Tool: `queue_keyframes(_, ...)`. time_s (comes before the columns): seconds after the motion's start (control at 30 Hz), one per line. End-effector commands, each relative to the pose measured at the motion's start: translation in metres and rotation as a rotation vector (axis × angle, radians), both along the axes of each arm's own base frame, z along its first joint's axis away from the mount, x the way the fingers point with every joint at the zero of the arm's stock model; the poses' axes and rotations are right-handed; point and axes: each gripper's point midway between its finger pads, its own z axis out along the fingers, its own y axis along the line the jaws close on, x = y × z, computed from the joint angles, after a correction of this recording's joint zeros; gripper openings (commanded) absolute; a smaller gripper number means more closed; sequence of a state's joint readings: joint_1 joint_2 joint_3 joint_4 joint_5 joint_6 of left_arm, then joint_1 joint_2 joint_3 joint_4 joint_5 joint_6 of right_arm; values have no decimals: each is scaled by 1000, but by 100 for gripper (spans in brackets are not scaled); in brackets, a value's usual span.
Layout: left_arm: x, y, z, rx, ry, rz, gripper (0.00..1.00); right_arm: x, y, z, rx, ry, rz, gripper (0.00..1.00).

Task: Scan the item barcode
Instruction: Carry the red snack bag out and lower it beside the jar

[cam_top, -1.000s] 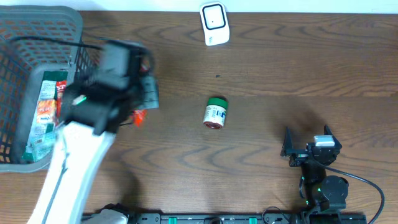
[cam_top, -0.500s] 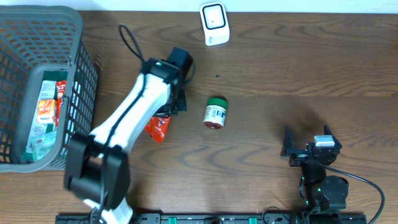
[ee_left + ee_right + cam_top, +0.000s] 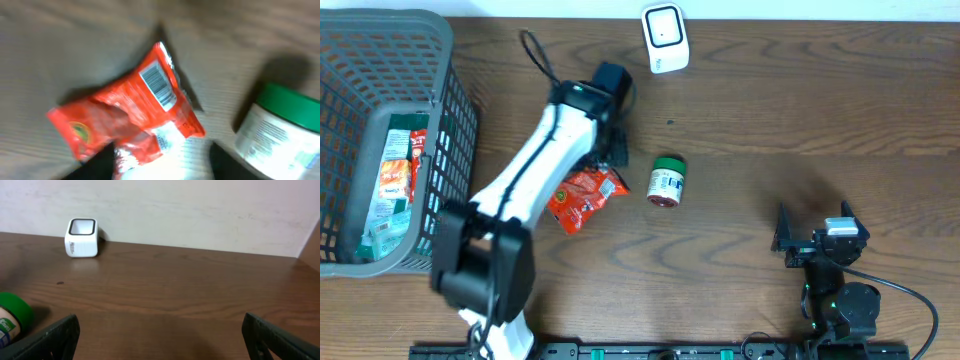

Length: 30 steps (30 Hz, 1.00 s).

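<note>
Barcode (image 3: 157, 86) up for scanning, the red snack packet (image 3: 131, 120) lies on the tabletop (image 3: 770, 120) beneath parted left fingers (image 3: 97, 162); right fingers (image 3: 52, 336) gape idle

Our left arm (image 3: 525, 185) reaches from the frame's lower left toward its upper middle, left gripper (image 3: 612, 150) parted. Our right gripper (image 3: 814, 224) sits lower right, fingers spread wide.

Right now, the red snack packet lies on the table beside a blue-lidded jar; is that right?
Not quite: the jar has a green lid, not blue, as the overhead view shows. The red snack packet does lie on the table beside it.
</note>
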<state>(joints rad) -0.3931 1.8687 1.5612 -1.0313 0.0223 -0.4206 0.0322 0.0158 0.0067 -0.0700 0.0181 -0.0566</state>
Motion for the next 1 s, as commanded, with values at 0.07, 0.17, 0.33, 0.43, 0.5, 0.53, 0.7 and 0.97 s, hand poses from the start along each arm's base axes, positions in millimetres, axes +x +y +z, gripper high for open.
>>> queue_keyframes(0.07,-2,7,27,-11,-46,-9,8,0,0,-1,-9,1,2,99)
queue_keyframes(0.17,-18,8,11,4,16,-21,8,0,0,-1,-9,1,2,99)
queue_keyframes(0.33,-38,-1,-25,-32,83,-43,7,0,0,-1,-9,1,2,99)
queue_keyframes(0.43,-43,-1,-48,-43,89,-43,8,0,0,-1,-9,1,2,99)
queue_keyframes(0.5,-45,1,-62,-45,79,-42,8,0,0,-1,-9,1,2,99)
queue_keyframes(0.53,-45,1,-68,-47,75,-41,8,0,0,-1,-9,1,2,99)
queue_keyframes(0.7,-53,5,-93,-48,62,-41,12,0,0,-1,-9,1,2,99)
queue_keyframes(0.97,-57,13,-97,-8,69,-50,17,0,0,-1,-9,1,1,99)
